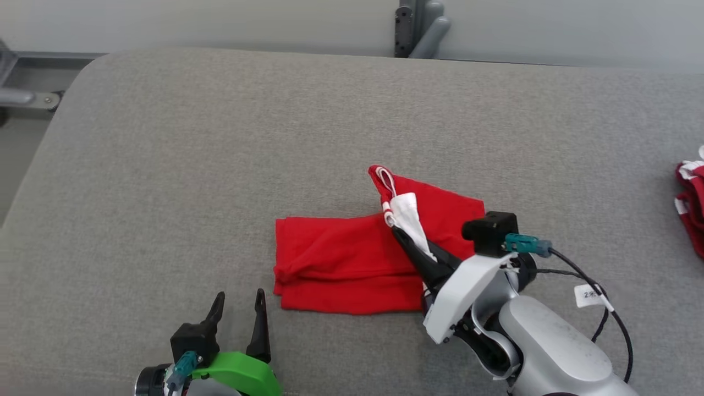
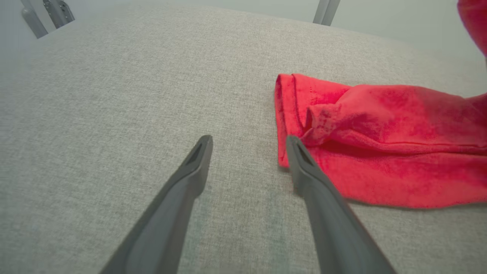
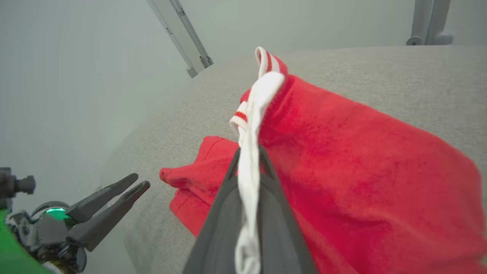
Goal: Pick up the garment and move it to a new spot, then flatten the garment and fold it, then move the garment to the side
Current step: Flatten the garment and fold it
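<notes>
The garment [image 1: 341, 264] is red with a white, red-striped collar part [image 1: 406, 212]. It lies partly folded on the grey table [image 1: 220, 165] in the head view. My right gripper [image 1: 399, 231] is shut on the white collar cloth and lifts that corner off the table. In the right wrist view the white strip [image 3: 251, 125] runs between my closed fingers [image 3: 228, 213] over the red cloth [image 3: 361, 171]. My left gripper [image 1: 239, 302] stands open just left of the garment's near left corner. Its fingers [image 2: 190, 171] hover over bare table beside the red hem [image 2: 285, 114].
Another red and white cloth [image 1: 692, 192] lies at the table's right edge. A grey bracket [image 1: 421, 27] stands behind the far edge. A metal frame [image 1: 27, 93] shows at the far left. A cable [image 1: 605, 297] trails from my right wrist.
</notes>
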You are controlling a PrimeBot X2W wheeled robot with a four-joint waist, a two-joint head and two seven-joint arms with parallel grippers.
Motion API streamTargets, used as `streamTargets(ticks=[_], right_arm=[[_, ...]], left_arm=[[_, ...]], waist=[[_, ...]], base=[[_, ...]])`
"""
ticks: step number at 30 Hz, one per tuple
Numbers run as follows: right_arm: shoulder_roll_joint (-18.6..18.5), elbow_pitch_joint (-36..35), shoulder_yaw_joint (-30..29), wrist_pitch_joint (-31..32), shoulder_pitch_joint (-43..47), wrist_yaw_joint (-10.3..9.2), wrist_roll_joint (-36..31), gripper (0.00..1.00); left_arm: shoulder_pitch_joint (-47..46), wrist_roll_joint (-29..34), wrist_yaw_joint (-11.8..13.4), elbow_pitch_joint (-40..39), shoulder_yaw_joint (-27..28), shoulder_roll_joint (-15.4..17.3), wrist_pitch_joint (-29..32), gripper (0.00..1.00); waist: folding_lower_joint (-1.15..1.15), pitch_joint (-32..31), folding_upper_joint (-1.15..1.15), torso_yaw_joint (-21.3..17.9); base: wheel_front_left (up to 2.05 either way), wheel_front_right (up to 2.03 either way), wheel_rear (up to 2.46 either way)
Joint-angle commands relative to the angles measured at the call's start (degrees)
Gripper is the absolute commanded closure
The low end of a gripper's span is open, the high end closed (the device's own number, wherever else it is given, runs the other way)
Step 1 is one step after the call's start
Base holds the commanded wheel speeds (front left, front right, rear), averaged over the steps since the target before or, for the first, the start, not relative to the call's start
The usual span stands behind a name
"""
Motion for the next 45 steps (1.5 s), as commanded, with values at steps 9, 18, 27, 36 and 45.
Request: streamTargets(ticks=[9, 18, 27, 36, 45], right_arm=[[3.8, 6.9, 3.8, 0.1, -5.3, 0.00, -0.4, 1.00], [6.9, 16.5, 4.2, -5.7, -10.0, 0.00, 2.7, 0.00], [1.6, 14.7, -2.2, -11.9, -6.8, 0.00, 3.0, 0.00], [0.4, 10.8, -19.8, -12.0, 3.5, 0.00, -11.8, 0.00], [4.1, 6.1, -28.3, -12.0, 10.9, -0.01, -21.5, 0.00]], left_arm=[[-1.5, -2.5, 1.1, -0.4, -4.6, 0.2, 0.0, 0.00], [-1.8, -2.8, 2.4, -0.5, -5.3, 0.2, 0.0, 0.00], [-0.2, 2.1, 1.8, -1.3, 2.3, 0.2, 0.0, 0.00], [0.5, 5.7, 1.5, -3.1, 7.8, 0.3, 0.0, 0.00], [2.5, 7.8, 0.6, -3.2, 11.3, 0.2, 0.0, 0.00]], waist=[[0.00, 3.2, 0.00, 14.3], [0.00, 3.3, 0.00, 16.8], [0.00, -0.9, 0.00, 4.9], [0.00, -2.5, 0.00, -4.7], [0.00, -4.0, 0.00, -9.6]], base=[[0.00, 0.00, 0.00], [0.00, 0.00, 0.00], [0.00, 0.00, 0.00], [0.00, 0.00, 0.00], [0.00, 0.00, 0.00]])
